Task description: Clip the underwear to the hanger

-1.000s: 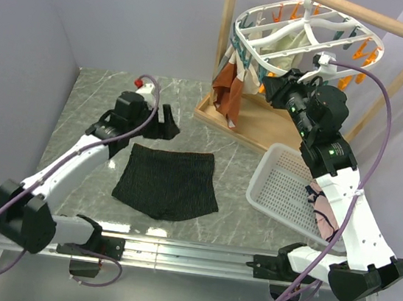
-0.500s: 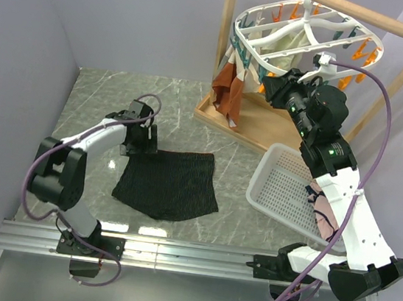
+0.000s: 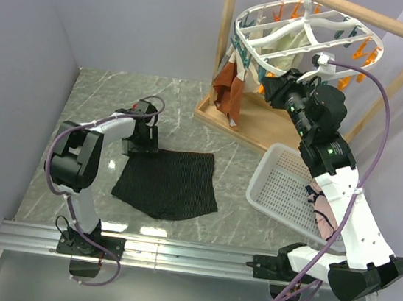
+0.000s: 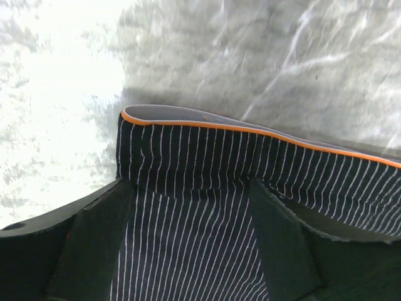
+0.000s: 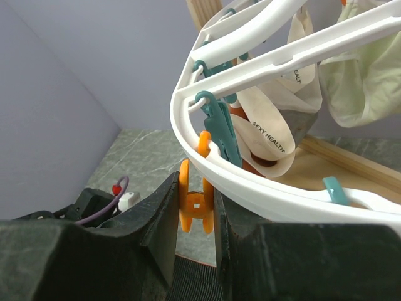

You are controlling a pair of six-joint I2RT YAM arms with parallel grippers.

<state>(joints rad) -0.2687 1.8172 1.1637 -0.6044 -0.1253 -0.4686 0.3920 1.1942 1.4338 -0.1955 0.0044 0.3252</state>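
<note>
From the top external view, the left gripper (image 3: 143, 141) sits down at the far left corner of the underwear (image 3: 169, 183), which lies flat on the marble table (image 3: 98, 92) in front of the left arm and well apart from the hanger (image 3: 254, 40). A second ago this gripper was further out, beyond the waistband. Half a second ago it had drawn back to the corner, and since then the elbow has moved forward and to the right while the fingers have hardly shifted. The shorts lie much as before. The right arm has not moved: its gripper (image 3: 268, 86) is raised to the near rim of the hanger, which hangs from the wooden rail frame (image 3: 396, 28) with a rust-brown cloth (image 3: 228, 87) and a cream cloth (image 3: 288, 45) on it. The white basket (image 3: 286, 187) stands beside the underwear. In the left wrist view, the left gripper (image 4: 188, 188) is spread wide. Its dark fingers (image 4: 94, 244) are on either side of the pinstriped fabric (image 4: 200, 238) just behind the orange-edged waistband, and they grip nothing. In the right wrist view, the right gripper (image 5: 196, 216) is nearly closed, with its fingers (image 5: 160, 219) pressed against both sides of an orange clip (image 5: 195, 204). That clip hangs under the white rim (image 5: 250, 182), beside a teal clip (image 5: 219, 128).
</note>
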